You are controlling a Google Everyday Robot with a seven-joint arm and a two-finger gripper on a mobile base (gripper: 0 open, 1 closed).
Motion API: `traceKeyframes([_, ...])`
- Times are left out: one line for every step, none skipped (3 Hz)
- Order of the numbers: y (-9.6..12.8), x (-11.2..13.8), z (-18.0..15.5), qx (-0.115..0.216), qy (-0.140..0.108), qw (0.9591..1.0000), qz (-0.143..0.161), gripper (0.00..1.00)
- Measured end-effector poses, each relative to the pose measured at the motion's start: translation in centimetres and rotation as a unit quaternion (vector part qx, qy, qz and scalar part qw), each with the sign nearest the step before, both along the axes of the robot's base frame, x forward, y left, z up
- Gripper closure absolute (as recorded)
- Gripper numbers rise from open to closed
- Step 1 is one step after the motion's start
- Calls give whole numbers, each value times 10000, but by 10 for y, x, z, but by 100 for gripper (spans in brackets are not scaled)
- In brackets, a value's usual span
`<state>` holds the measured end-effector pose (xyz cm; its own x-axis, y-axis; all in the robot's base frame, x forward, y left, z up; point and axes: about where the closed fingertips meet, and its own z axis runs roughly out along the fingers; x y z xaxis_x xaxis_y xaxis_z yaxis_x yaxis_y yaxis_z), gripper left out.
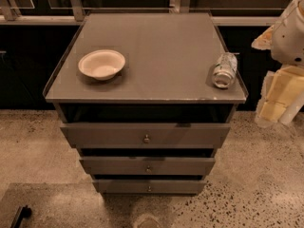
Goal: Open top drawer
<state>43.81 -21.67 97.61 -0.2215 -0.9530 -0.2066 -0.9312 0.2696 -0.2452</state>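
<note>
- Nearest me, lowest drawer point(118, 186) of 3, under the desk point(156, 42) front edge.
- Top drawer point(104, 136) right below that edge, dark gap above.
- Bowl point(101, 63) near left edge, can point(224, 70) by right edge.
- Gripper point(278, 101) off the front-right corner; I cannot tell its state.

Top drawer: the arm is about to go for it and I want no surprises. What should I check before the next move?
1. Top drawer knob in view, nothing in front of it: ok.
2. End effector at the knob: not ok; it hangs beyond the cabinet's right side, apart from the drawer.
3. Drawer pulled out: not ok; its inside does not show.
4. Bowl upright, back from the front edge: ok.
5. Can stable: not ok; it lies on its side near the front right corner and might roll.
</note>
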Motion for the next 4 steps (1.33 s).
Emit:
traceKeyframes([0, 0, 0, 0, 0, 10000, 0, 0])
traceKeyframes([5, -2, -2, 148, -61, 9998, -69, 0])
traceKeyframes([23, -8, -23, 619, -181, 9978, -182, 0])
traceKeyframes([31, -16, -70, 1203, -195, 9912, -514, 0])
